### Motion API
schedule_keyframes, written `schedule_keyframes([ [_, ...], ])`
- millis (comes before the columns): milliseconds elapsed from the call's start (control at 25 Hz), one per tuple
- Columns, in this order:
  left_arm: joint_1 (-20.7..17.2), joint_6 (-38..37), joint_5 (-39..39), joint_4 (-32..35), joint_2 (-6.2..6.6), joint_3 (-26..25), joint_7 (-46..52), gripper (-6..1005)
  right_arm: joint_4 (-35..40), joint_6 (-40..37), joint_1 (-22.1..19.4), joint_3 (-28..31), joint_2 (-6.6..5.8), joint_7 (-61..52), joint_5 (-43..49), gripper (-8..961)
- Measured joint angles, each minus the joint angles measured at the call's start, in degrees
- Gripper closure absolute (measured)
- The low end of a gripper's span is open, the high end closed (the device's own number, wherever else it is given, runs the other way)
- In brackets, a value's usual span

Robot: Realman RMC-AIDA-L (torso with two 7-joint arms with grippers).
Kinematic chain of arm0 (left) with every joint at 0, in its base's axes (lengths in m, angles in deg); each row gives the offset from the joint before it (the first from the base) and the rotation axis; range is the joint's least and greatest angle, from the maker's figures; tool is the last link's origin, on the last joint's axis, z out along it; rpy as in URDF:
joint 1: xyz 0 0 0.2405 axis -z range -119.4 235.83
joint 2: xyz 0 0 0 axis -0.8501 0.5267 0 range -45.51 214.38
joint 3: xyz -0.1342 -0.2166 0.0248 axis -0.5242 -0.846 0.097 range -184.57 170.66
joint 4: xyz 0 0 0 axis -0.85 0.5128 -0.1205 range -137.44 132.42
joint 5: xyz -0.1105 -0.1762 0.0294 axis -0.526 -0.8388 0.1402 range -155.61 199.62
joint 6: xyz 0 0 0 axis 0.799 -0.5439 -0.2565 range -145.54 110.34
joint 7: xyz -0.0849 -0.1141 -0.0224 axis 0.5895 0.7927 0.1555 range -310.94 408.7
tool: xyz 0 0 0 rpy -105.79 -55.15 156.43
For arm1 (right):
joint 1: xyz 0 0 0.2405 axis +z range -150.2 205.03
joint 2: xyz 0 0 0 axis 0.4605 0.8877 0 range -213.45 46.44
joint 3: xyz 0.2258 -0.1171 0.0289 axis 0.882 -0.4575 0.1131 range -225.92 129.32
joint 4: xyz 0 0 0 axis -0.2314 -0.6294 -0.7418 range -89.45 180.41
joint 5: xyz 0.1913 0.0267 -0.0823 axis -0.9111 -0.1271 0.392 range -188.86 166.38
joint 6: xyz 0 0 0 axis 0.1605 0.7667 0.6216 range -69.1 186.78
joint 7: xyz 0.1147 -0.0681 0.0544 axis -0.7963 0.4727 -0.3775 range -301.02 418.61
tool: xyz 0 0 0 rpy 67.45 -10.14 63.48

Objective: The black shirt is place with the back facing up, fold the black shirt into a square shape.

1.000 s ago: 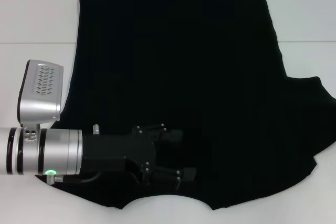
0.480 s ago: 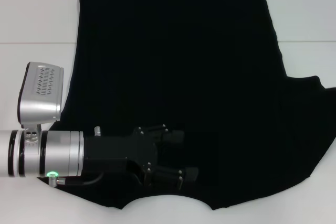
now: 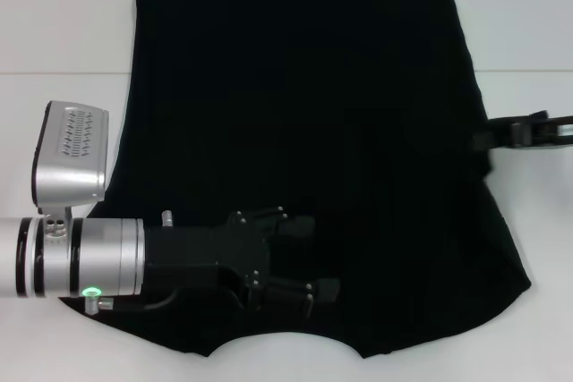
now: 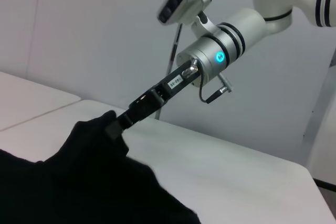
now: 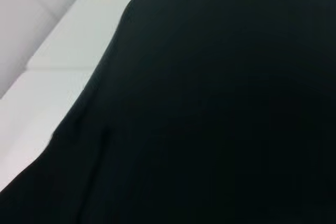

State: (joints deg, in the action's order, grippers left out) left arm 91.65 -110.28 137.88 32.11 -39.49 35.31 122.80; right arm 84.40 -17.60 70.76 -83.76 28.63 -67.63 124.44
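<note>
The black shirt (image 3: 304, 114) lies spread flat on the white table (image 3: 54, 33), plain side up. My left gripper (image 3: 313, 258) hovers low over the shirt's near middle, open and empty. My right gripper (image 3: 491, 138) reaches in from the right edge and is shut on the shirt's right sleeve. In the left wrist view the right gripper (image 4: 118, 121) holds the sleeve (image 4: 94, 135) lifted into a peak above the table. The right wrist view shows only black shirt cloth (image 5: 220, 108) and a strip of table (image 5: 63, 51).
A seam in the white table (image 3: 54, 73) runs across at the left. The shirt's neck edge (image 3: 286, 339) lies close to the near table edge. Bare table shows to the left and right of the shirt (image 3: 537, 42).
My right gripper has come in from the right and taken the right sleeve, which no longer lies spread on the table. The left arm has barely moved.
</note>
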Motion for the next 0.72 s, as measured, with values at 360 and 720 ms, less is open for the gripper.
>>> schedule_keyframes([
  [360, 0.2, 0.3, 0.0, 0.0, 0.13, -0.1, 0.7, 79, 0.3, 3.0, 5.0, -10.1, 2.76, -7.6, 4.6, 932],
  [720, 0.2, 1.5, 0.0, 0.0, 0.25, -0.2, 0.9, 84, 0.4, 3.5, 4.9, -10.2, 1.72, -11.5, 5.5, 635],
])
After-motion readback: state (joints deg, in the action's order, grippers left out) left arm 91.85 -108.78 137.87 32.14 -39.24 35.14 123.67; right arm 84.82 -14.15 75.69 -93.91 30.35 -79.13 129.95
